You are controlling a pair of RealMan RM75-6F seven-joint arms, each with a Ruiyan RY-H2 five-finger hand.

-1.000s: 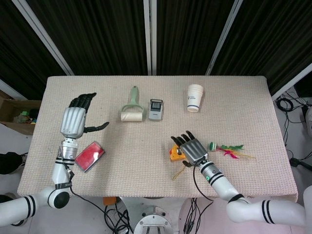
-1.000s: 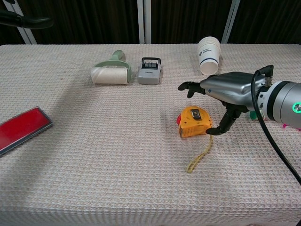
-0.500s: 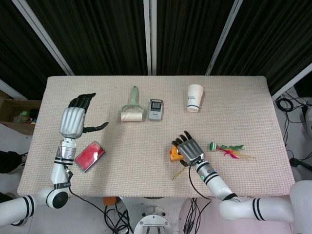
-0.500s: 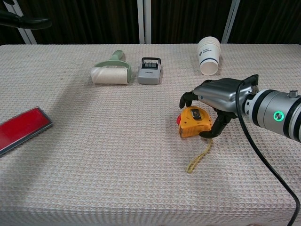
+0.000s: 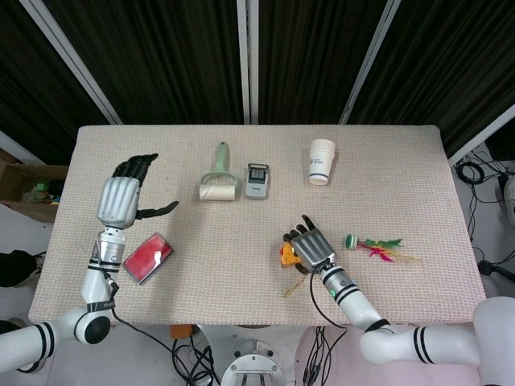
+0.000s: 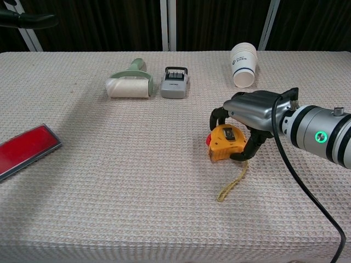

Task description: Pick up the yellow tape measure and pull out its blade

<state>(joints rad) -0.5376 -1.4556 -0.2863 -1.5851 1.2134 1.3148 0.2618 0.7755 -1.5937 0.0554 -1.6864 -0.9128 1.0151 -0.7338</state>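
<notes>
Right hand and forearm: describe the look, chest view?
Right hand: silver metal back plate, black fingers. Forearm is glossy white with black bands and a lit green ring indicator. A black cable loops off the wrist and runs down out of frame.

Your table (image 6: pixel 82 208) wears a beige cloth with a fine waffle weave. The tape measure (image 6: pixel 226 141) is yellow-orange with a red tab at its left end and a yellow cord. The right hand (image 6: pixel 253 112) is silver with black fingers; the left hand (image 5: pixel 121 197) matches it. Behind the tape measure you see a white paper cup (image 6: pixel 243 65) with blue print, a grey stapler-like block (image 6: pixel 175 83), and a pale green lint roller (image 6: pixel 129 80) with a white roll. Left of it lies a red flat case (image 6: pixel 26 149). Right of it lies a feathered toy (image 5: pixel 378 245) in green, red and yellow.
</notes>
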